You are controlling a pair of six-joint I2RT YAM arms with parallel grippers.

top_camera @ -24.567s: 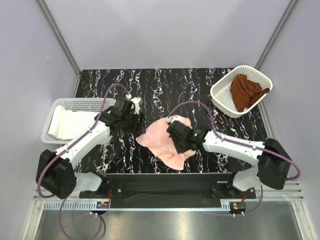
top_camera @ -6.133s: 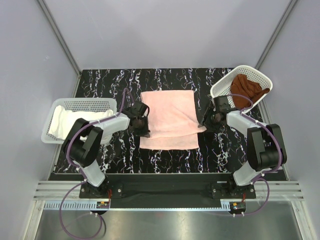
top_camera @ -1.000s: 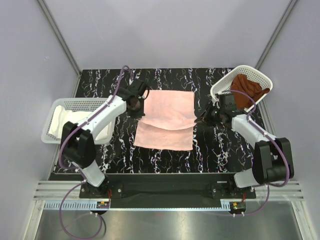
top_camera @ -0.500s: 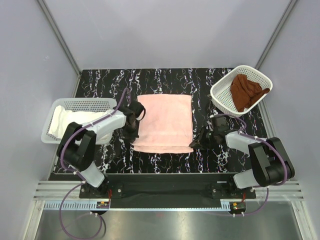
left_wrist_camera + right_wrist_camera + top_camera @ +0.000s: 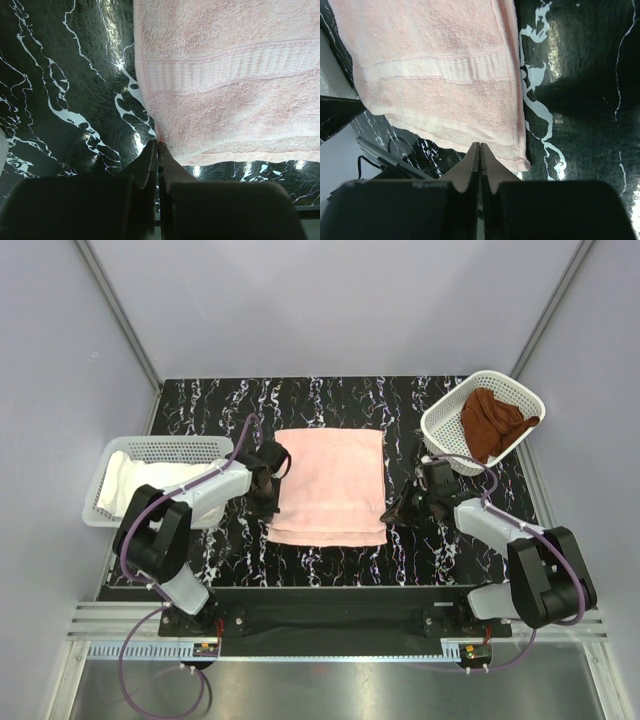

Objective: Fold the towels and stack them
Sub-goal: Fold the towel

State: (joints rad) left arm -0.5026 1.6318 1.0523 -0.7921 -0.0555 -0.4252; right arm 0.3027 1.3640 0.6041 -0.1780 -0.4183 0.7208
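A pale pink towel [image 5: 330,485] lies folded in half at the middle of the black marble table [image 5: 330,400]. My left gripper [image 5: 271,492] sits at its left edge; in the left wrist view the gripper [image 5: 158,143] is shut, pinching the edge of the pink towel [image 5: 225,75]. My right gripper [image 5: 392,512] rests at the near right corner; in the right wrist view the gripper [image 5: 480,145] is shut, tips against the pink towel's [image 5: 435,65] hem with nothing between them. A white towel [image 5: 130,485] lies in the left basket. A rust-brown towel [image 5: 492,425] lies crumpled in the right basket.
A white mesh basket [image 5: 160,447] stands at the table's left edge, and another white mesh basket [image 5: 432,435] at the back right. Both arm bases sit on the rail [image 5: 330,618] along the near edge. Grey walls enclose the table.
The lifted upper half of the pink towel has been drawn toward the near edge and laid down, so it lies folded flat. The right gripper has let go and shifted slightly back.
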